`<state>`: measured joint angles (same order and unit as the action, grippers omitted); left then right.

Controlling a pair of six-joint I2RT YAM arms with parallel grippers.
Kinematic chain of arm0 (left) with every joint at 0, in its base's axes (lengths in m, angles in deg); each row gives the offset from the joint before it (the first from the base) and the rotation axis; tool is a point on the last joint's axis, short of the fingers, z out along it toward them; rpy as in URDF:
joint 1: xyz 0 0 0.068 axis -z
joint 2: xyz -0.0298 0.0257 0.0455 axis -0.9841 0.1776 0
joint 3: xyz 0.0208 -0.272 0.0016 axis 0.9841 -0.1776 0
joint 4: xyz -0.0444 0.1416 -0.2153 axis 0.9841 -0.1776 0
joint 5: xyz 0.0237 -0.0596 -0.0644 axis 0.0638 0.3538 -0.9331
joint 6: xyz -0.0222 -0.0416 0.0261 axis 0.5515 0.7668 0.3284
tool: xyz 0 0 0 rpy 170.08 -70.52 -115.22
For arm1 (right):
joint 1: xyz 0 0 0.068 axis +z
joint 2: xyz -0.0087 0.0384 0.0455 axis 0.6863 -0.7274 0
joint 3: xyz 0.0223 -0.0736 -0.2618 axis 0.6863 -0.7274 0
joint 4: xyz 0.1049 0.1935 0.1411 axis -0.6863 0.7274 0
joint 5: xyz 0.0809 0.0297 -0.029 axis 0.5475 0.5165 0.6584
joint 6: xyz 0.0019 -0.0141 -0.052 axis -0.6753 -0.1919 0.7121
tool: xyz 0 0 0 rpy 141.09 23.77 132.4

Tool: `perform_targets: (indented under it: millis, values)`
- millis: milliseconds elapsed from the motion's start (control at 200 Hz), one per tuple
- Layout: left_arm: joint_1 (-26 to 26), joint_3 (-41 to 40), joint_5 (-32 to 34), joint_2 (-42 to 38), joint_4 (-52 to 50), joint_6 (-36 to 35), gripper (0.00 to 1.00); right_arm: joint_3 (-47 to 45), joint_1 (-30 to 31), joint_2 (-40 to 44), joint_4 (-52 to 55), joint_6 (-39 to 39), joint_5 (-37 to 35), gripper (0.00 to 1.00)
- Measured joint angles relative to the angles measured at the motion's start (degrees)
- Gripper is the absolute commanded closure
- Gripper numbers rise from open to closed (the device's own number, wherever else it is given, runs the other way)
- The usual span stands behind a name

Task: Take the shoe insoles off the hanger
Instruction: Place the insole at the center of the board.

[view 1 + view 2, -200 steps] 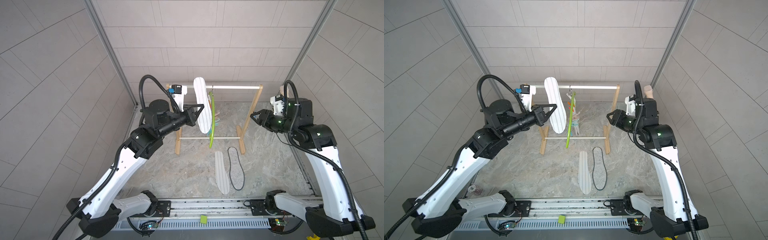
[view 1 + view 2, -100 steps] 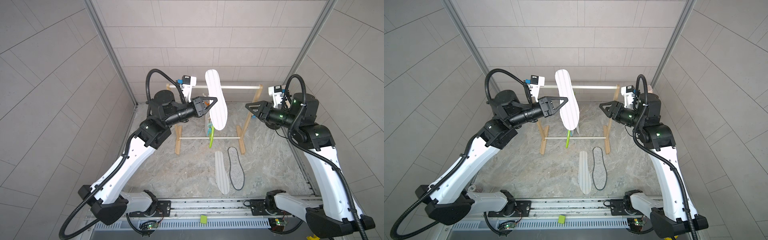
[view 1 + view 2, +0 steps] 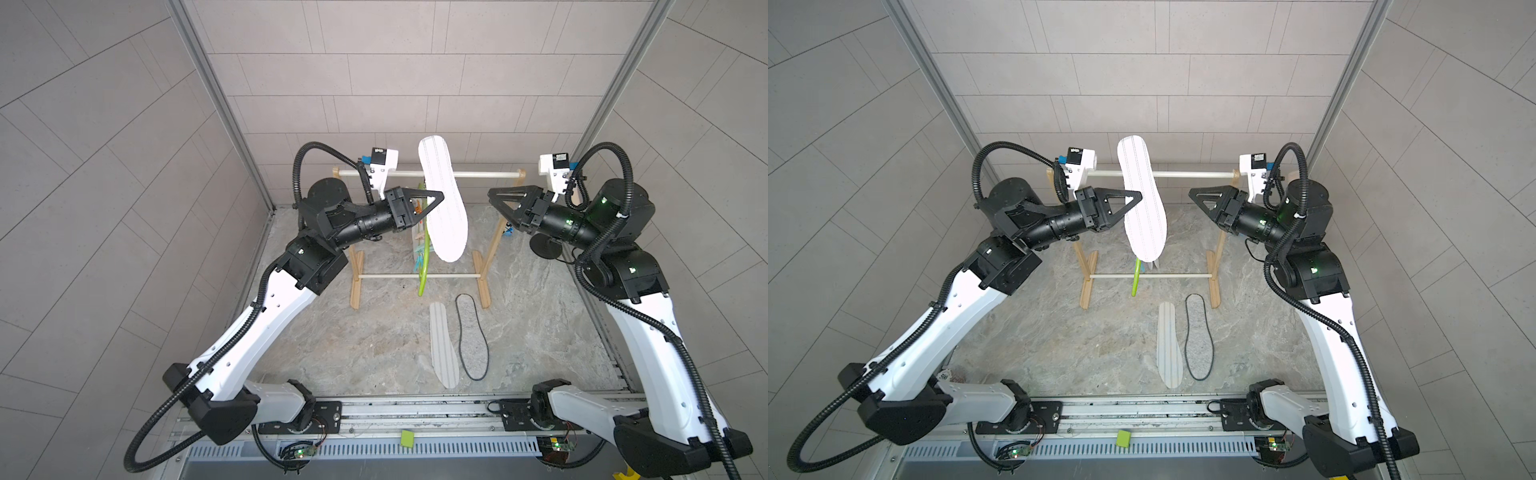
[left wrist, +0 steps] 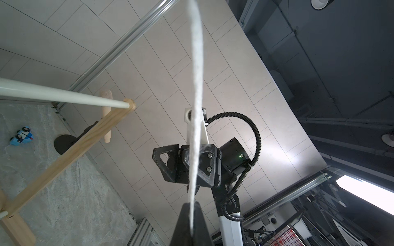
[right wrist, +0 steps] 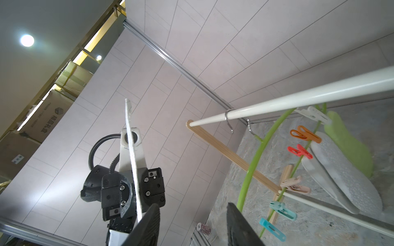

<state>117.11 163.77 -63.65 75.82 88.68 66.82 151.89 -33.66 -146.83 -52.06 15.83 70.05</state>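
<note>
My left gripper is shut on a white grey-striped insole, holding it upright in the air in front of the rack's top rod; it is seen edge-on in the left wrist view. My right gripper stands open, facing that insole from the right with a gap between them and nothing between its fingers. The lime-green hanger hangs by its hook from the rod, with a pale mint insole and a white dotted insole clipped on. A striped insole and a grey black-edged insole lie on the table.
The wooden rack with white rods stands at the back of the marbled table. A blue toy car and a black disc lie at the right near the rack's foot. Tiled walls close in on three sides.
My left arm has lifted the striped insole up and to the right, clear of the hanger. My right gripper has risen and moved left toward it.
</note>
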Motion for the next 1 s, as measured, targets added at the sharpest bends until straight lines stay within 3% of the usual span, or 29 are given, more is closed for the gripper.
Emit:
perform_targets:
  millis: [250, 535, 685, 851, 1001]
  values:
    - [0.0, -0.1, -1.3, 0.5, 0.9, 2.3, 1.0, 4.4, 4.9, -2.4, -4.4, -2.8, 2.4, 0.54]
    - [0.1, -0.1, -1.4, 0.7, 0.7, 2.5, 1.0, 8.5, 11.1, -6.7, -1.0, 0.2, 2.9, 0.64]
    - [0.1, -0.4, -1.3, 0.7, 0.6, 2.5, 1.0, 8.6, 11.3, -7.8, 0.5, 1.1, 2.6, 0.63]
    - [0.1, -0.5, -1.3, 0.7, 0.5, 2.4, 1.0, 9.2, 11.3, -7.8, 4.2, 3.7, 1.5, 0.49]
    - [0.2, -0.6, -1.6, 0.6, 0.1, 2.3, 1.0, 8.9, 10.1, -7.5, 6.0, 4.6, 1.0, 0.5]
